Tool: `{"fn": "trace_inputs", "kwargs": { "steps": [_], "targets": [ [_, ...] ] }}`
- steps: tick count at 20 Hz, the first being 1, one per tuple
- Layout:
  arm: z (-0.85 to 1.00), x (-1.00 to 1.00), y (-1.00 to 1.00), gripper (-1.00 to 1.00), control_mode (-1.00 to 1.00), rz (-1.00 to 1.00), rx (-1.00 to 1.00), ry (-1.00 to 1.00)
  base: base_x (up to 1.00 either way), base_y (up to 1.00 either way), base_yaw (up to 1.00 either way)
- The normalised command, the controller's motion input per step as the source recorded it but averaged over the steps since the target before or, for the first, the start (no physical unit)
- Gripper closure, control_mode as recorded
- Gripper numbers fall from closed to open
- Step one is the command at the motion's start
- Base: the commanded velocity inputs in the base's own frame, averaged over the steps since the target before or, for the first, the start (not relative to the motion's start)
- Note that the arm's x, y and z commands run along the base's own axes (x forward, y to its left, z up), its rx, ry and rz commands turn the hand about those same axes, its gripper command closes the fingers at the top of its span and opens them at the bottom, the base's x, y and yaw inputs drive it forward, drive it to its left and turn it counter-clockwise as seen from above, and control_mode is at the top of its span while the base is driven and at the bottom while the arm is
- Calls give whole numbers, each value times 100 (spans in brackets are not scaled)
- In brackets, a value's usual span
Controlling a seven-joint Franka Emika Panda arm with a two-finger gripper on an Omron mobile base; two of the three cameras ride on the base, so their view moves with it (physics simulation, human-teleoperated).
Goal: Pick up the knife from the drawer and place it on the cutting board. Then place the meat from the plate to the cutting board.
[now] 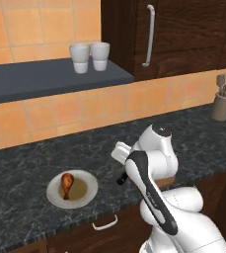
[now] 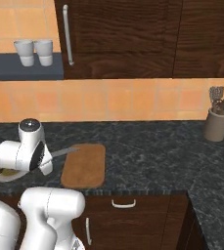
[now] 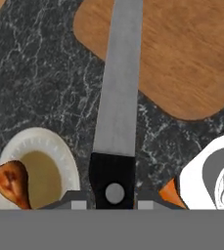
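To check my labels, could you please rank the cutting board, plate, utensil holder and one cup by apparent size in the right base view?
1. Cutting board, clearly largest.
2. Utensil holder.
3. Cup, slightly smaller, but farther back, so unsure.
Plate: mostly hidden behind the arm, cannot rank.

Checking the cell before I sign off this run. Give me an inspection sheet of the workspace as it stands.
Surface: dark marbled counter, bare between items.
Job's things: knife held by its black handle, blade reaching toward the cutting board, over the counter beside the board's near corner. Meat lies on the plate. Drawer: nothing seen.
Clutter: two white cups on the grey shelf; utensil holder on the counter at the far right.
Grippers: gripper shut on knife.
Cables: nothing seen.
Surroundings: orange tiled wall, dark wooden cabinets with silver handles.
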Motion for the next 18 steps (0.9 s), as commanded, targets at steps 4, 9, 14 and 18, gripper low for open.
{"fn": "trace_inputs", "kwargs": {
  "steps": [4, 9, 14, 18],
  "targets": [
    [0, 50, -50, 100, -100, 6, 0, 0, 0, 0, 0],
    [-9, 64, -61, 100, -100, 22, 0, 3, 0, 0, 0],
    [-4, 48, -68, 100, -100, 8, -3, 14, 0, 0, 0],
    [-8, 53, -60, 100, -100, 0, -8, 18, 0, 0, 0]
  ]
}}
